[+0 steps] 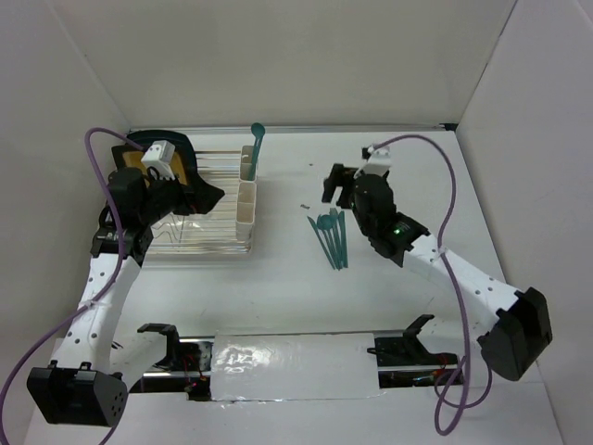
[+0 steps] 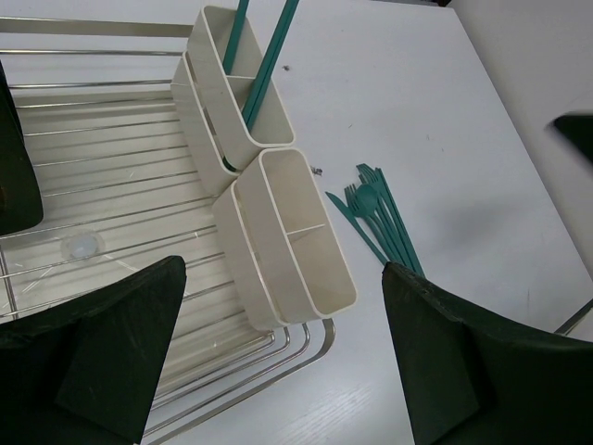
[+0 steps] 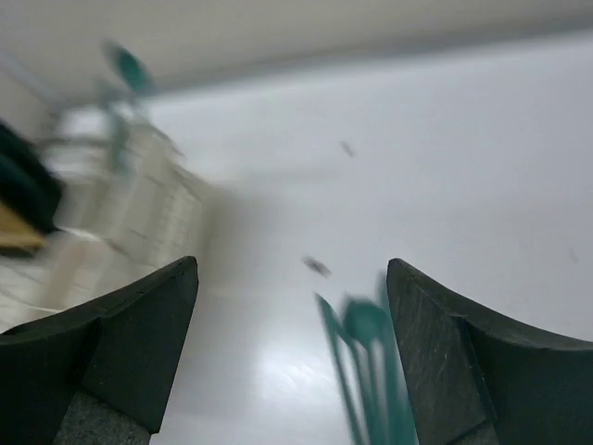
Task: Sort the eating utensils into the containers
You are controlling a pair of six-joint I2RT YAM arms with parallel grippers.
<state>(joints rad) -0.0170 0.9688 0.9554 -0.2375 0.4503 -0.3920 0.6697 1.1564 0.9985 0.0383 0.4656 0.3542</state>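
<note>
The left gripper (image 2: 278, 371) gapes empty above the dish rack (image 2: 111, 139). The right gripper (image 3: 292, 362), likewise spread, hangs near about five teal utensils (image 2: 380, 218) piled on the table (image 2: 445, 111). Two more utensils (image 2: 269, 60) stand in the far cream container (image 2: 208, 93).

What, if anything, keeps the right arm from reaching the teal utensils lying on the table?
Probably nothing, so likely yes. The right gripper is open and hangs just beside the utensils, which lie flat on the table with nothing over them.
</note>
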